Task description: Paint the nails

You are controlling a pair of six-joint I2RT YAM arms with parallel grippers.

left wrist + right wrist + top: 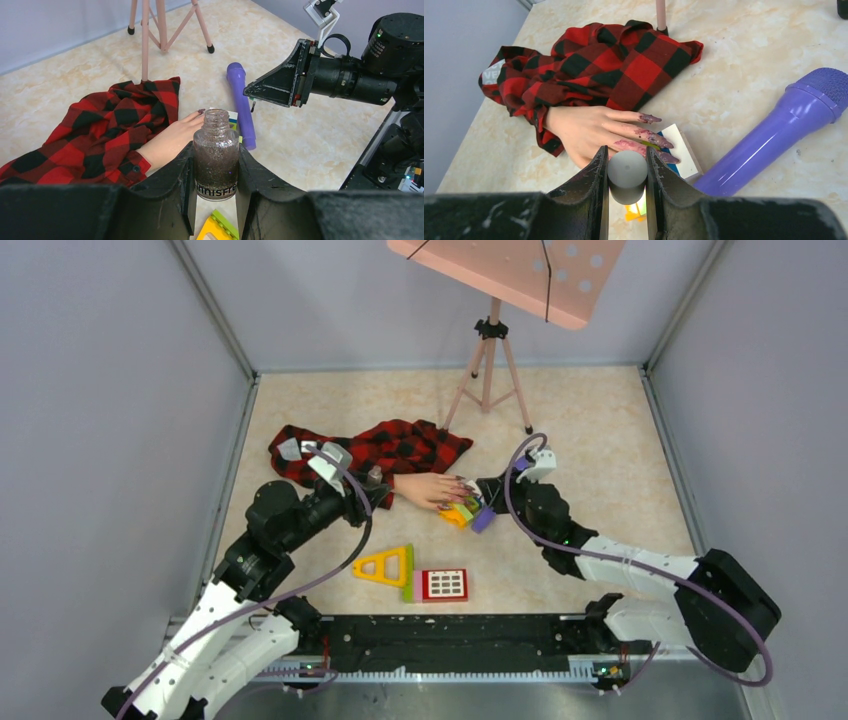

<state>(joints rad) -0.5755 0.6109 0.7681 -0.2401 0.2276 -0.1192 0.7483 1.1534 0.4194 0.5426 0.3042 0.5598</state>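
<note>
The nails (pixel 659 140) are long, dark purplish tips on the mannequin hand (pixel 584 130). The hand lies flat on the bench (pixel 749 60) with its fingers pointing away from the plaid sleeve (pixel 589 65), and the fingertips lie over the edge of a white block (pixel 681 145).

Expect them to be hard and slick. They look smeared with wet polish, so don't grip them; only bristles should touch them. The hand will probably be light and slide under a push. If you need to steady it, take it at the wrist by the cuff, well back from the paint.

Your right gripper (pixel 625 152) hangs just above the fingers, pinching the grey brush cap (pixel 627 172). Your left gripper (pixel 216 150) is clamped on the uncapped glitter polish bottle (pixel 216 165), upright beside the wrist. A purple toy microphone (pixel 784 135) lies near the fingertips, so keep your strokes short.
</note>
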